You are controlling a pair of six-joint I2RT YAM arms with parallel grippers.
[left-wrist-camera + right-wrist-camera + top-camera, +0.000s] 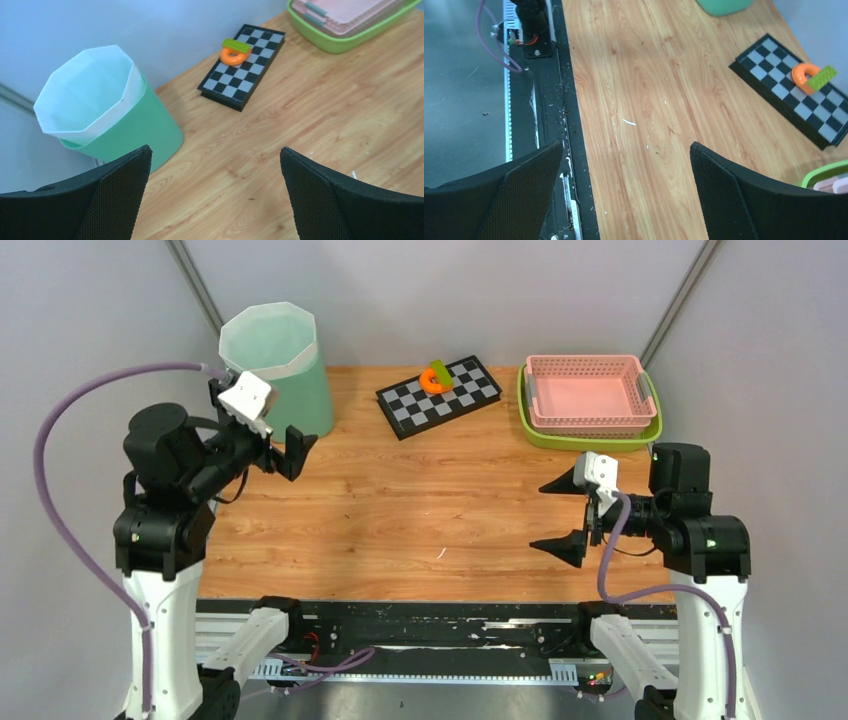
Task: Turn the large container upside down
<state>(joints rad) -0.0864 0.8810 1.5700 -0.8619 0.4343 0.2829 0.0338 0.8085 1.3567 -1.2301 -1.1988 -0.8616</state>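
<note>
The large container [285, 375] is a mint-green bin with a white liner, standing upright with its mouth up at the table's back left. It also shows in the left wrist view [105, 110], and a sliver of it shows in the right wrist view [724, 5]. My left gripper [278, 452] hangs open high in front of the bin, a little to the near side, touching nothing [215, 150]. My right gripper [560, 515] stands open above the right side of the table, far from the bin, with only bare wood between its fingers [626, 145].
A folded checkerboard [440, 397] lies at the back middle with an orange ring and green piece [435, 377] on it. A pink basket [588, 392] sits in a green tray [590, 440] at the back right. The table's near edge meets a black rail [430, 625].
</note>
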